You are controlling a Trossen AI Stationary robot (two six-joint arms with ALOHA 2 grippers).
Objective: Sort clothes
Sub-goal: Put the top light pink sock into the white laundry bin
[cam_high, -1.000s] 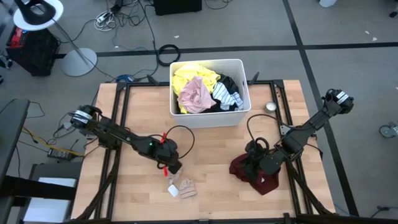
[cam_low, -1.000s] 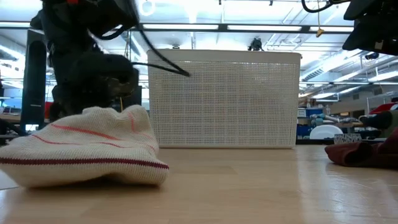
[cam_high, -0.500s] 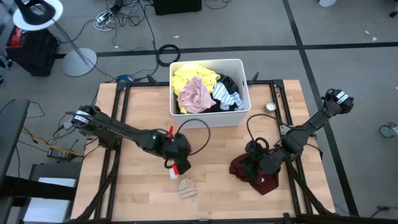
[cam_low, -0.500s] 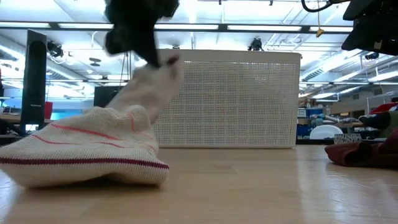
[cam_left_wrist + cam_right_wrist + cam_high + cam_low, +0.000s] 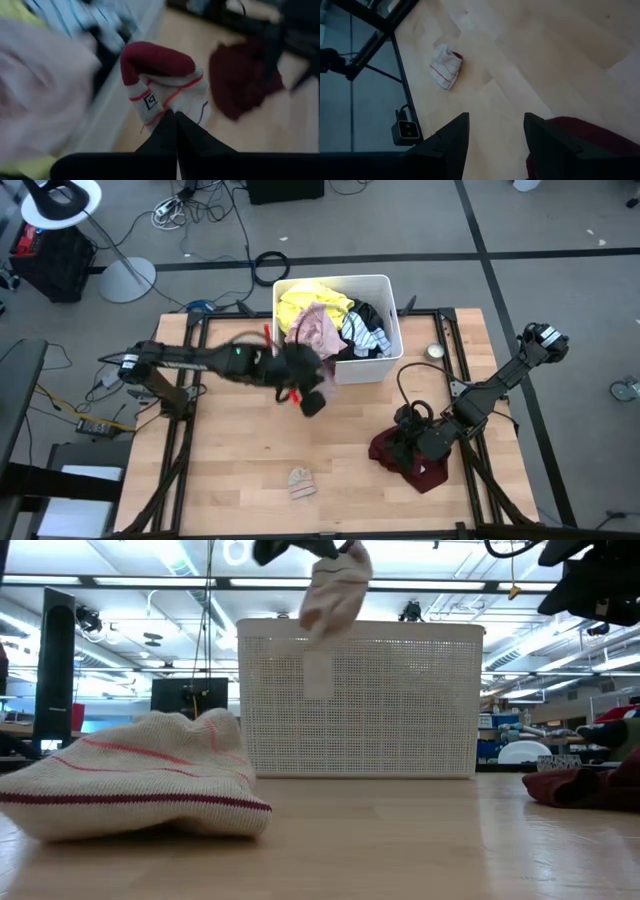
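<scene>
My left gripper point(image 5: 308, 398) is shut on a white sock point(image 5: 162, 82) with a red toe and red stripes, held in the air in front of the white bin point(image 5: 383, 366). In the low view the sock point(image 5: 335, 585) hangs above the bin's rim. A second striped sock point(image 5: 300, 481) lies flat on the table near the near edge, and also shows in the right wrist view point(image 5: 446, 67). My right gripper point(image 5: 492, 131) is open, well above the table at the edge of a maroon garment point(image 5: 418, 468) that lies in a heap on the table's right side. My left gripper pinches the sock between its two shut fingers at the end opposite the red toe point(image 5: 169, 106). The sock is lifted clear of the table. In the low view it hangs below the fingers, slack, its lower end level with the bin's rim.
The bin holds yellow point(image 5: 300, 305), pale pink point(image 5: 315, 332), dark and striped point(image 5: 365, 335) clothes. A small round metal thing point(image 5: 436, 351) lies right of the bin. Bare wood lies between the two arms.
My left gripper has taken one sock up from the table near the near edge and carried it up and toward the far edge, to the bin's front. The sock is lifted clear and hangs. The other sock stayed where it was.
</scene>
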